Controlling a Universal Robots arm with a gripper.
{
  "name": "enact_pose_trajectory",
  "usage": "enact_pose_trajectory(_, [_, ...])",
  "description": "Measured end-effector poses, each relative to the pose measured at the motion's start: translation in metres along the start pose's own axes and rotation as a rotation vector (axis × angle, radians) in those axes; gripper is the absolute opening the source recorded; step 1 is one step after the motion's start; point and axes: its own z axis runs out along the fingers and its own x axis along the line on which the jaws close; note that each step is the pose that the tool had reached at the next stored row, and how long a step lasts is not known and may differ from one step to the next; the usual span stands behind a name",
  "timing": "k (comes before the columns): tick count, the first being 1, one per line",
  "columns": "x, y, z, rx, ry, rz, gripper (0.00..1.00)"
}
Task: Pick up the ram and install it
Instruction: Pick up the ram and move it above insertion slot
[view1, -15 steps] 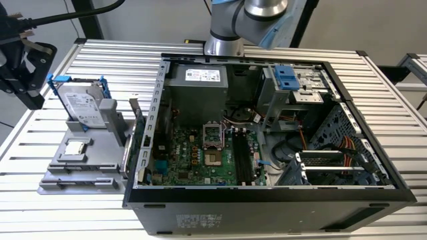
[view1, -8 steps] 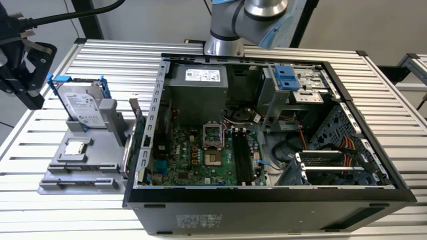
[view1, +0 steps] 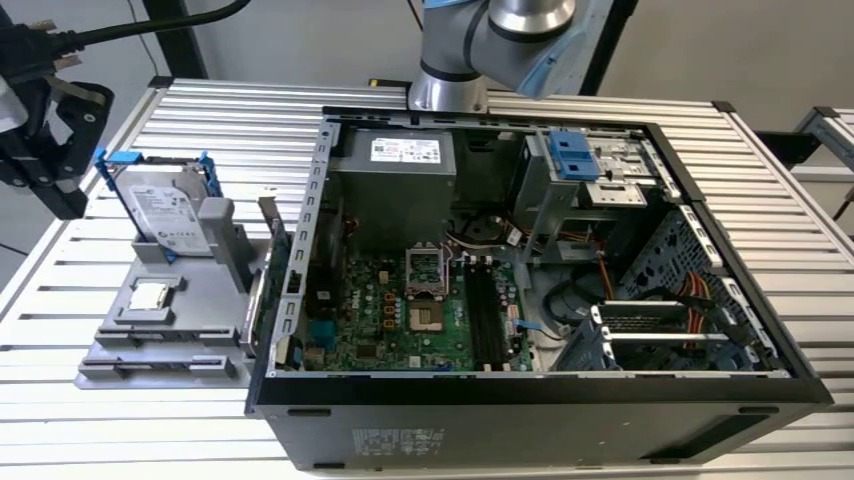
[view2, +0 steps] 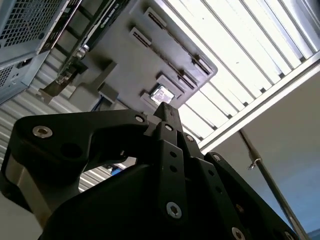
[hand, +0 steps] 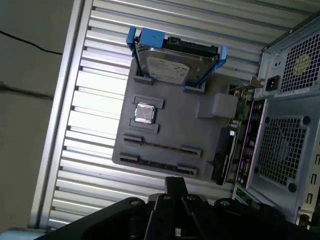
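The ram (hand: 159, 165) is stood on edge in the grey holder (hand: 175, 125), so it can be grabbed easily. The pincer (hand: 175, 181) is held nearby, clenched on nothing.

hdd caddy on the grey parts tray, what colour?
Blue. The caddy wraps around the silver hard drive; it shows best in the first wrist view.
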Motion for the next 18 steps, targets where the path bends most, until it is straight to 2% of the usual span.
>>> enact_pose_trajectory(12, [0.0, 0.0, 0.0, -0.0032, 0.0063, -0.118, 0.0])
enact_pose_trajectory(18, [0.0, 0.0, -0.0001, -0.0043, 0.0085, -0.159, 0.0])
